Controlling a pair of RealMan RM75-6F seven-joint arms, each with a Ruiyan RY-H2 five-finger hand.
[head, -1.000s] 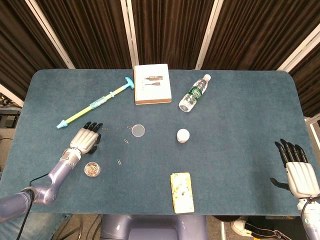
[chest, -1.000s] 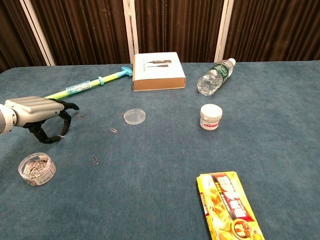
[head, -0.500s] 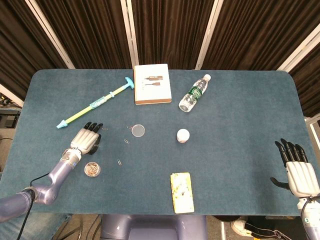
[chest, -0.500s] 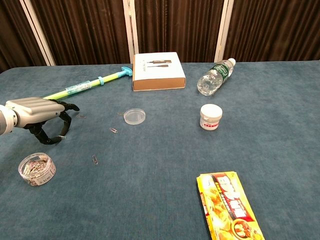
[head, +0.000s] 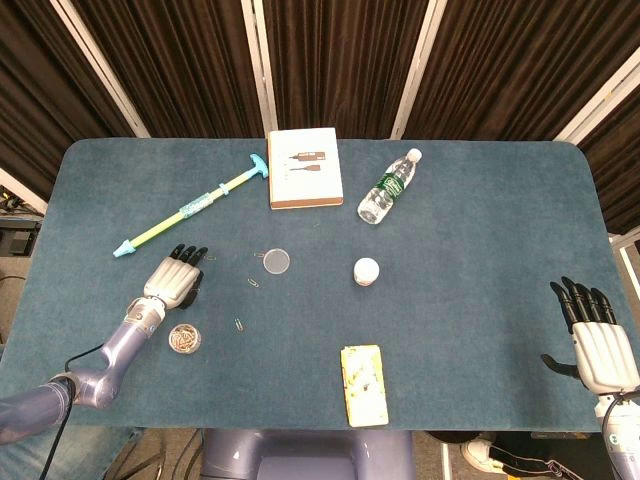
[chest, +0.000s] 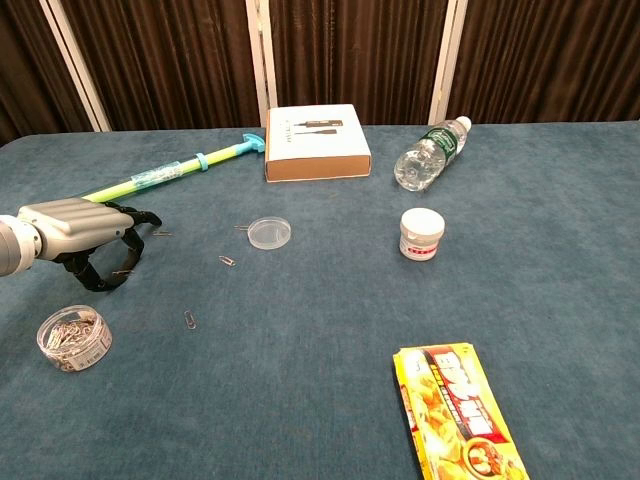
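Paperclip dish (chest: 73, 338) sits on the surface at 6 o'clock of left hand (chest: 85, 228), just apart; loose clip (chest: 190, 320) at the dish's 3 o'clock; fingers (head: 186, 257) curled, holding nothing. Risk: palm descending could tip dish, scattering clips. Right hand (head: 598, 340) spread, empty, well apart.

Table cloth (chest: 560, 300) matt — clip tub (chest: 73, 338) clear plastic.

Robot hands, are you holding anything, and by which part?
Nothing is held. The left hand hovers with fingers apart above a paper clip; the right hand is open.
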